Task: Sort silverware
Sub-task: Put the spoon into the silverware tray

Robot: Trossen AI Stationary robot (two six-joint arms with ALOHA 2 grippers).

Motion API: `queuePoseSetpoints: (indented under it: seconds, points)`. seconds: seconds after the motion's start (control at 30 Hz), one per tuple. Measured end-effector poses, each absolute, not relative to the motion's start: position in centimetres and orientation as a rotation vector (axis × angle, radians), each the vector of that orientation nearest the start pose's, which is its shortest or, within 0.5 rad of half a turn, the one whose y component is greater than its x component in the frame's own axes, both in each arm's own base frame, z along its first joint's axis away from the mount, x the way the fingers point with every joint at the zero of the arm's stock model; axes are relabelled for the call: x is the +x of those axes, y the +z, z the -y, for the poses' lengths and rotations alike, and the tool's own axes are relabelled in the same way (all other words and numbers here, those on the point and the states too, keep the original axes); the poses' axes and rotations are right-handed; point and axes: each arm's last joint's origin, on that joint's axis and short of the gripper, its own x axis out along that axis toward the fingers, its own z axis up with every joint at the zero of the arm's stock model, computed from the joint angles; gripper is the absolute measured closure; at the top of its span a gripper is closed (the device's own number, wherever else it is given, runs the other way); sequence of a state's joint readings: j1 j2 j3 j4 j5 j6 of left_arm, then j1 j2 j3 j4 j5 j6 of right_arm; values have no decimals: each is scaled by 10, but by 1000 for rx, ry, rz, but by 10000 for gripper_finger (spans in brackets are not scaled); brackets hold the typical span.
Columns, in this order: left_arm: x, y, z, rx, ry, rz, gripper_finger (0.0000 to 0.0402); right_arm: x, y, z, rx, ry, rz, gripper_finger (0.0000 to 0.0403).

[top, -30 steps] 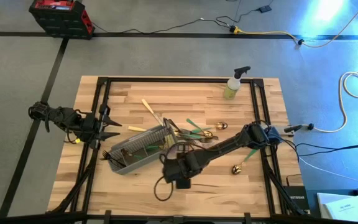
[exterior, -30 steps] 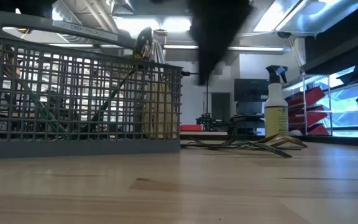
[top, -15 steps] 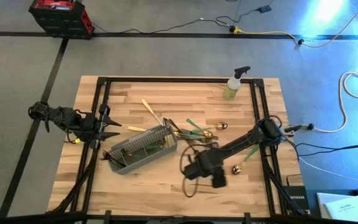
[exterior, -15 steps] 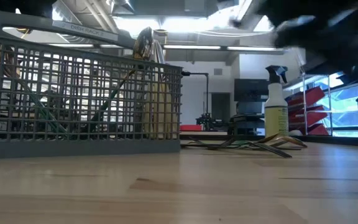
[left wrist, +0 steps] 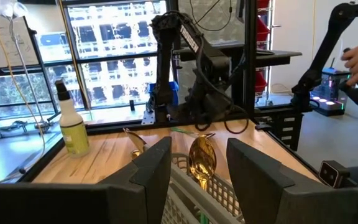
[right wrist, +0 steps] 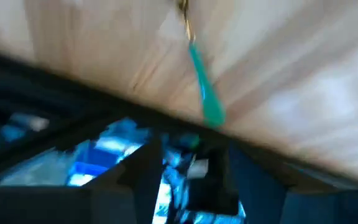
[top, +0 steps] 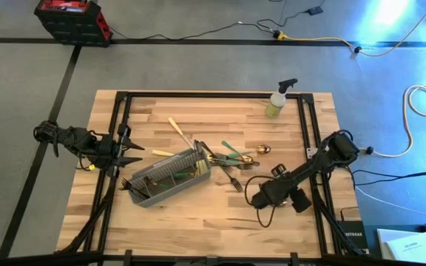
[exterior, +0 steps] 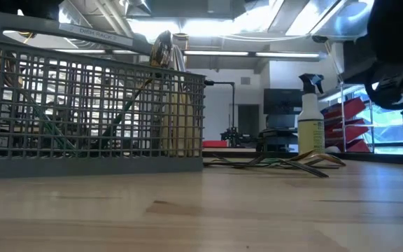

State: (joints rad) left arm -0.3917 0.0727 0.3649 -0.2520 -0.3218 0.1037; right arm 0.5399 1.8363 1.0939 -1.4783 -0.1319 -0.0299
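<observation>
Several loose silverware (top: 231,157) pieces lie just at 3 o'clock of the caddy (top: 165,179), light, stiff, probably slick, best pinched mid-handle; right gripper (top: 266,193) hovers at table's 4 o'clock, left gripper (top: 128,151) waits at 9, grips unreadable.

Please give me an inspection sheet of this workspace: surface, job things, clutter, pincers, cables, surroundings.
Surface: wooden table, dark frame around it.
Job's things: silverware loose at the table's middle; more stands in the grey caddy; a green-handled piece lies near the right edge.
Clutter: spray bottle at the far edge.
Pincers: left pincer open, empty, beside the caddy; right pincer near the right front, nothing seen in it.
Cables: several on the floor, one yellow.
Surroundings: red-and-black box on the floor.
</observation>
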Motion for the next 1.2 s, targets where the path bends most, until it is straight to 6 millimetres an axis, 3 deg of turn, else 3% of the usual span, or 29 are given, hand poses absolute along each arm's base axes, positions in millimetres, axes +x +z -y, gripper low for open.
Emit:
queuePoseSetpoints:
  seconds: [0.2, 0.83, 1.07, 1.2]
  points:
    - [67, 255, 18, 90, -68, 42, 261, 222, 151, -146, -497, 409, -2041, 237]
    - [67, 253, 18, 92, -69, 28, 261, 218, 108, -148, -504, 353, -2211, 237]
    - [67, 252, 18, 86, -70, 13, 261, 214, 104, -146, -525, 316, -2211, 239]
    - [67, 252, 18, 87, -70, 13, 261, 211, 104, -151, -614, 325, -2186, 265]
